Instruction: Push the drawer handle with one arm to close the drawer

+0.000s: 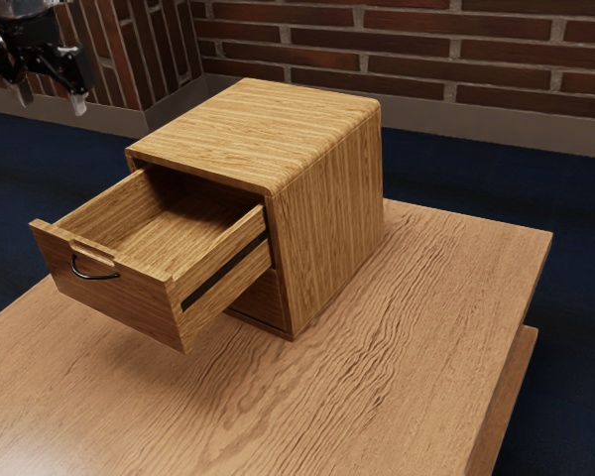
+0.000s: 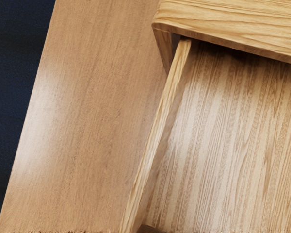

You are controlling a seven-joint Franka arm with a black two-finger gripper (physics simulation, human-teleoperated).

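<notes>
High at the exterior view's upper left, my gripper (image 1: pixel 52 102) hangs with its two fingertips apart and nothing between them. It is above the level of the wooden cabinet (image 1: pixel 329 213) and touches nothing. The upper drawer (image 1: pixel 129 297) is pulled well out of the cabinet, and its inside is bare. A thin black curved handle (image 1: pixel 94 275) sits on the drawer's front. In the wrist view, my hand looks down on the drawer's floor (image 2: pixel 223 136), one side wall and the cabinet top (image 2: pixel 233 22).
The cabinet stands on a wood-grain table (image 1: pixel 407 327), with the drawer's front jutting out over the tabletop. Below the open drawer is a lower drawer (image 1: pixel 263 299), partly hidden. A brick wall (image 1: pixel 456 50) rises behind, beyond a dark blue floor.
</notes>
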